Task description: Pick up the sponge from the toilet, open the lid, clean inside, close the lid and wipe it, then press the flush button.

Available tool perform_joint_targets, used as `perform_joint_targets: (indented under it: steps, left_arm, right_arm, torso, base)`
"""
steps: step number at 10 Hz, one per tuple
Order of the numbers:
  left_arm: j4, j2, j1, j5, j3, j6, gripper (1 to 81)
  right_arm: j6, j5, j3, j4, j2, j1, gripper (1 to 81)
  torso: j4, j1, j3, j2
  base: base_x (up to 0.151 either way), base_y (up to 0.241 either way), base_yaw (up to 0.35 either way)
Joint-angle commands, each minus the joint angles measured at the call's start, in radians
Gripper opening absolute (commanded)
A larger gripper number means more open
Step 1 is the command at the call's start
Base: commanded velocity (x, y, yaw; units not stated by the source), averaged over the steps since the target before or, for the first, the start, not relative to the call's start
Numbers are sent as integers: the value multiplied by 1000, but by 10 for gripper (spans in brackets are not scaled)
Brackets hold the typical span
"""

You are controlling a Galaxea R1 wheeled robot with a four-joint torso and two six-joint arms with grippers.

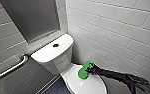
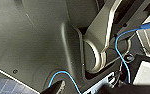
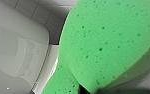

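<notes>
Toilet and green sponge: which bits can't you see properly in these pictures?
White glossy ceramic toilet: its front is cut off by the head view's bottom edge.
Inside of the bowl: covered by the white lid.
Small round dark flush button: too small in the head view for any detail.
Right wrist view: the bright green soft sponge, held in the right pincer, blocks whatever lies behind it.
</notes>
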Motion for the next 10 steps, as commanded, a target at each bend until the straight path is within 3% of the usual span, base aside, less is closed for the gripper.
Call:
perform_joint_targets:
  steps: [1,5,10]
  left_arm:
    - [8,-18,12,31,20,8,811]
    - [11,-10,12,31,22,8,811]
    - [11,-24,12,29,29,8,811]
  right_arm:
    - [31,54,100,29,-76,17,10]
    - [105,185,470,26,-383,-58,10]
    - [110,284,610,24,-561,-212,10]
  torso:
    - [0,0,0,0]
    - [0,0,0,0]
    - [0,0,0,0]
  base:
    - [0,0,0]
    - [0,0,0]
    - [0,0,0]
